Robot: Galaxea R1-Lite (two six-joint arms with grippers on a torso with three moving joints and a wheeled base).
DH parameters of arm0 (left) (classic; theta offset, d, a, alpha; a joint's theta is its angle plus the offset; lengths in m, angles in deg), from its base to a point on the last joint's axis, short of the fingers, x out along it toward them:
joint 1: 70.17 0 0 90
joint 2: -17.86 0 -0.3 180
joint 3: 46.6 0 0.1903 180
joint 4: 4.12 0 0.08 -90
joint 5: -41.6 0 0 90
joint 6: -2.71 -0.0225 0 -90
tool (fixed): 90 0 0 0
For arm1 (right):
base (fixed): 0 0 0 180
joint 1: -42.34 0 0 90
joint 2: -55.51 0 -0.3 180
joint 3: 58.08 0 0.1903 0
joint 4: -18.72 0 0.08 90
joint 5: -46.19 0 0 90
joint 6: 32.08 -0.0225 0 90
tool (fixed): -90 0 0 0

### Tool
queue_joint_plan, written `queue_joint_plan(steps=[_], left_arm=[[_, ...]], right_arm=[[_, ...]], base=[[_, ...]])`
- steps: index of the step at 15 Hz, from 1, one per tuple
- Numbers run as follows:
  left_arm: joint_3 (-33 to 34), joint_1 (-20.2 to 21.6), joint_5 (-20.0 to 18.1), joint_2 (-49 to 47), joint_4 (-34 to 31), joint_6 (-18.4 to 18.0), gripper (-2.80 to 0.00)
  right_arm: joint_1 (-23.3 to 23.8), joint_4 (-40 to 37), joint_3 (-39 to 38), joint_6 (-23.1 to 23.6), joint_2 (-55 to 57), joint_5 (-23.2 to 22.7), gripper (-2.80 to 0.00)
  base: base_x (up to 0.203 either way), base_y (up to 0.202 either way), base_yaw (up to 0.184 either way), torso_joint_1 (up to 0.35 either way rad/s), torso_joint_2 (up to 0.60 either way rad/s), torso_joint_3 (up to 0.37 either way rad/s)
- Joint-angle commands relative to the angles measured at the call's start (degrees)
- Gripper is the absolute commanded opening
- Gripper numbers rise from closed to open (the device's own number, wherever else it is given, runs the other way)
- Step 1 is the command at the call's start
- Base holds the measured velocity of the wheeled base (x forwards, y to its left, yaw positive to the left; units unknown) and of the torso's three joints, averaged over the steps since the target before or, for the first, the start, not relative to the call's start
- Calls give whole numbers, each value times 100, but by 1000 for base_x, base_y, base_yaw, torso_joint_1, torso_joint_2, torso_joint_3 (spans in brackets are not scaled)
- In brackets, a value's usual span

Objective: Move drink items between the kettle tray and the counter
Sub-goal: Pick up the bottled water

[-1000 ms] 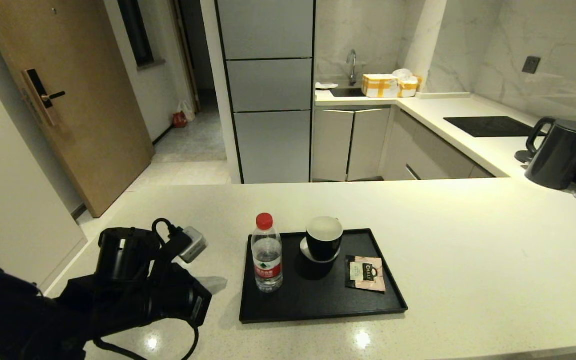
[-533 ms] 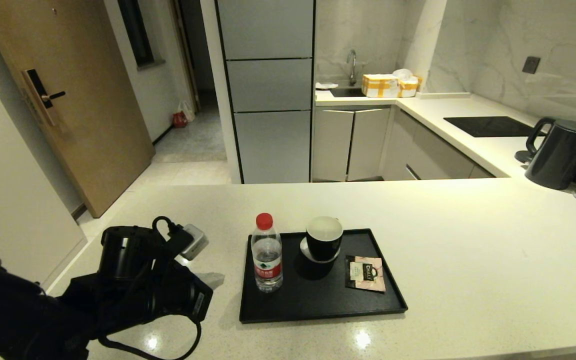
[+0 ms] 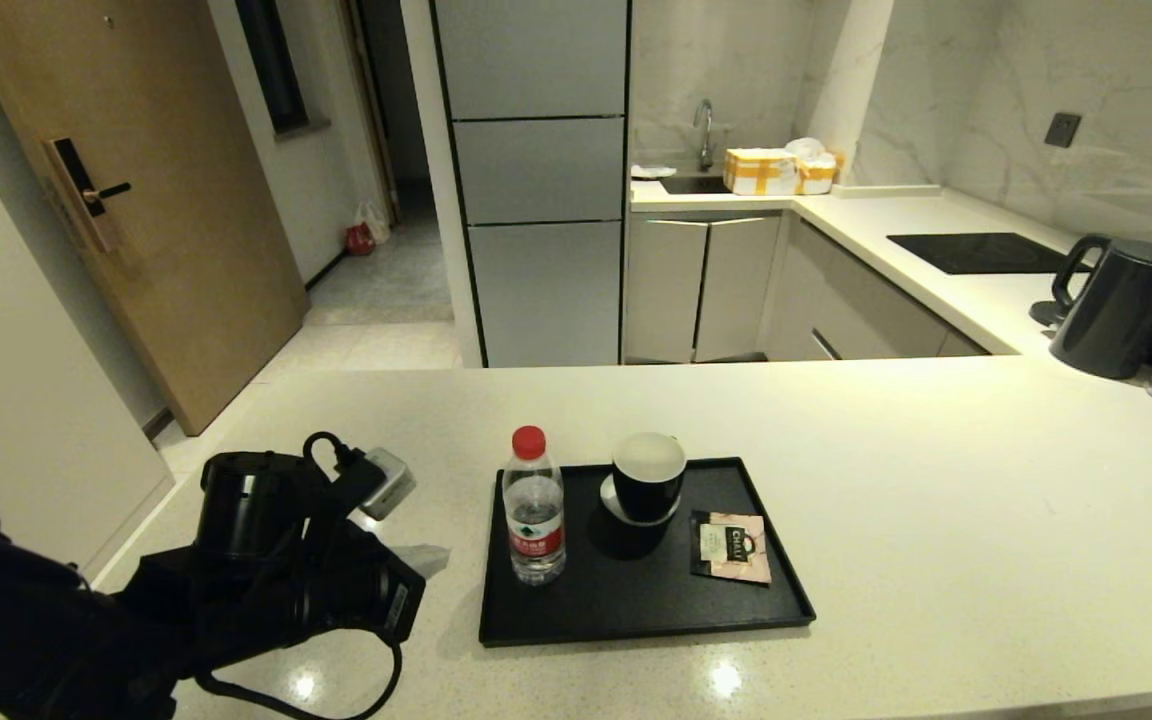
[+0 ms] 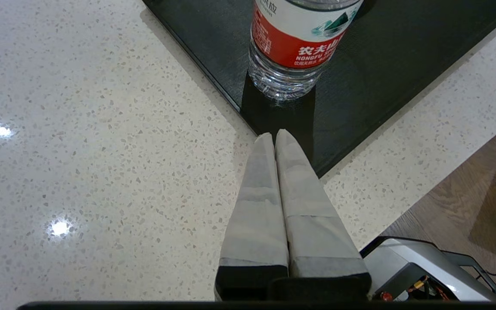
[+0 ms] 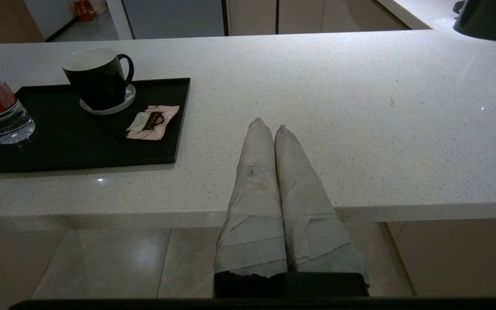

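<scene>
The water bottle (image 4: 296, 47) stands upright on the black tray (image 3: 636, 600), just ahead of the left gripper (image 4: 275, 137), whose fingers are pressed together low over the worktop (image 3: 936, 520) at the tray's corner. The tea sachet (image 3: 732, 546) and a black cup (image 3: 648, 476) share the tray. The right gripper (image 5: 268, 125), fingers pressed together, hangs off the worktop's near edge, well apart from the tray.

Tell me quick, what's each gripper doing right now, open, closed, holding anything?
Left gripper: closed, empty, just short of the water bottle.
Right gripper: closed, empty, at the counter edge.
</scene>
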Motion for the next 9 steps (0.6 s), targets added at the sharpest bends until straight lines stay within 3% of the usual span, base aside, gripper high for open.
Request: queue_joint_plan(steps=[1,5,7,9], left_arm=[[9,1,-9,-19,29,-14,-280],[-35,1,-44,-54,55,3,-280],[115,1,-611,-131,334,-77,-280],[225,1,-902,-366,809,-111,-280]], right_arm=[[2,-2,-9,5,0,-4,-280],[2,-2,-9,5,0,-4,-280],[2,-2,-9,5,0,-4,-280],[2,-2,-9,5,0,-4,-280]], base=[[0,0,0,0,0,0],[0,0,0,0,0,0],[0,0,0,0,0,0],[0,0,0,0,0,0]])
